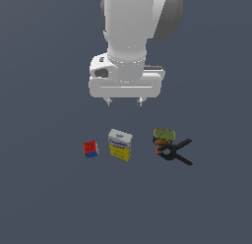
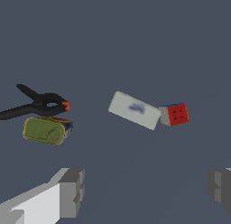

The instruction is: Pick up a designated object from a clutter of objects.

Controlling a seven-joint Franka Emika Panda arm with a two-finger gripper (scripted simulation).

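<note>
Gripper [image 1: 124,101] hangs open above box.

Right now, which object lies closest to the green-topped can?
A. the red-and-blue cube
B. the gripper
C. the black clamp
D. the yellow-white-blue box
C: the black clamp lies right beside the green-topped can, while the box and the cube sit farther toward the exterior view's left, and the gripper hangs open above.

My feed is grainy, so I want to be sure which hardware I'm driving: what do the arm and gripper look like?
The arm is glossy white and rounded, with a grey cap on its upper joint. It ends in a wide, white, box-like gripper body with a dark oval recess on one side. Two short light-grey fingertips stick out below; in the wrist view the fingers look blocky and grey. No cables or markings show.
</note>
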